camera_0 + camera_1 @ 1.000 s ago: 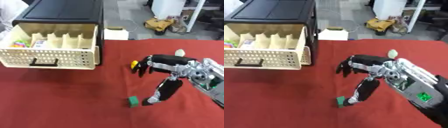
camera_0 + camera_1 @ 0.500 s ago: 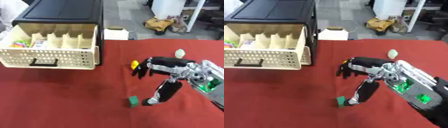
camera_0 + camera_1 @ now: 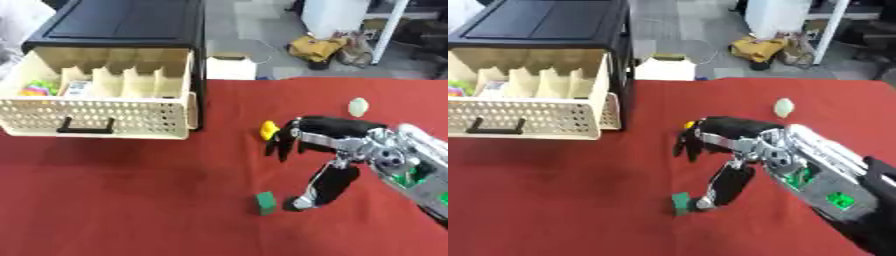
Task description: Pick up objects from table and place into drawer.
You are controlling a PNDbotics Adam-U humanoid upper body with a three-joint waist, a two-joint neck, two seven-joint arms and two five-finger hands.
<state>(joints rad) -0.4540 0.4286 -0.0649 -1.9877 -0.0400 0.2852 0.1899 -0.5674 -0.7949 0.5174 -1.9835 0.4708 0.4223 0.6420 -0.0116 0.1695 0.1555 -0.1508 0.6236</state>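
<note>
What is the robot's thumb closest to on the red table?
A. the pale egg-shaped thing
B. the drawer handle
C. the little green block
C: the right hand has its thumb still well above but closest to the small green block, while the pale egg-shaped thing and the drawer are well away from it.

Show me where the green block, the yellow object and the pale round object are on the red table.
green block (image 3: 266,202), left eye view, on its front face.
yellow object (image 3: 269,130), left eye view, on its visible middle.
pale round object (image 3: 358,107), left eye view, on its centre.
</note>
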